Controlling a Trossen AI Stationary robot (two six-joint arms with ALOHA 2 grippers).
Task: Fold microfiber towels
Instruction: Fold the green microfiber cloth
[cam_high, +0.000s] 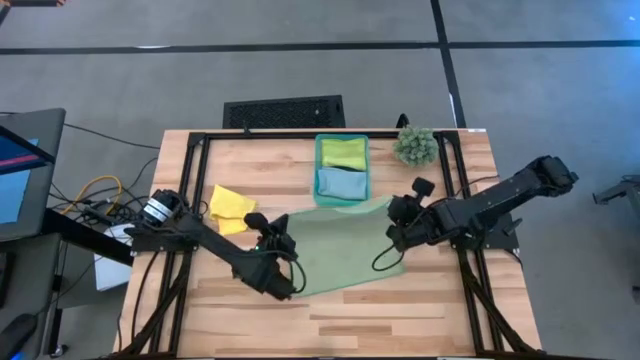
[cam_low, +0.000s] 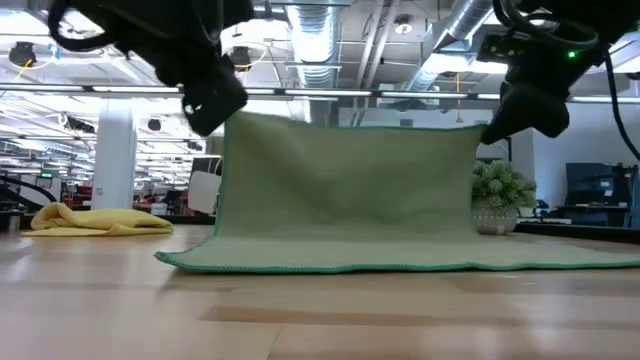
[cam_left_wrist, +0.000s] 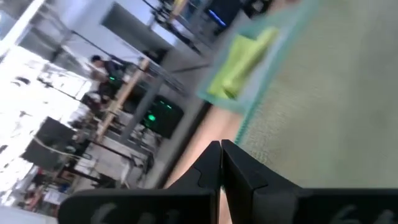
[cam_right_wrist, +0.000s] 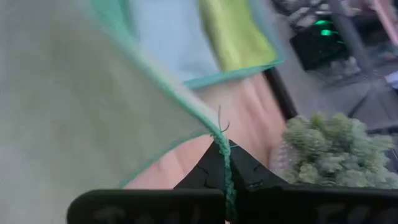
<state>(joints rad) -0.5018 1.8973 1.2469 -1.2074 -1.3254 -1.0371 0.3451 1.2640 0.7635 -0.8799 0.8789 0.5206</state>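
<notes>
**Pale green towel lifted by two corners**

While the yellow towel (cam_high: 231, 207) lies crumpled at the bench's (cam_high: 400, 310) left, the left claw (cam_high: 284, 287) and right claw (cam_high: 393, 238) each pinch a corner of the pale green towel (cam_high: 340, 250), its near edge resting mid-bench.

I was working in what looked like a big open lab or industrial office floor. Overhead I saw exposed silver ducting (cam_low: 330, 40) and rows of strip lights, with white columns (cam_low: 115, 150) and desks with monitors (cam_low: 590, 185) reaching far back. The butcher-block table (cam_high: 400, 310) sat in a black metal frame on a grey concrete floor (cam_high: 120, 90) marked with dark lines, and loose cables (cam_high: 95, 195) trailed beside a screen (cam_high: 20, 170) at my left.
</notes>
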